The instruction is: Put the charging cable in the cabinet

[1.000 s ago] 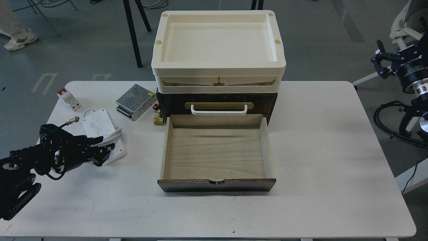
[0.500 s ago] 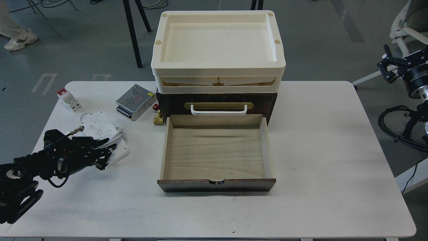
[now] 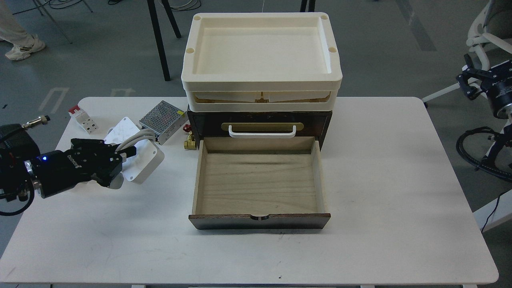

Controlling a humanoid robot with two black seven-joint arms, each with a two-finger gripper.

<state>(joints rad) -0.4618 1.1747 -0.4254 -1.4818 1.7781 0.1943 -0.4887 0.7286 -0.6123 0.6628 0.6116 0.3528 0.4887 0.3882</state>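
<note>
Head view: charging cable is gripped by the jaws of the left gripper, which are clenched on its near edge, and it is tilted up off the white counter, left of the cabinet. Its thick white cord is looped across the block. The cabinet's drawer is pulled out toward the near side, and a cream tray is carried on top. A silver perforated box lies just behind the cable. The right gripper is held off the counter at far right; its jaws are open.
</note>
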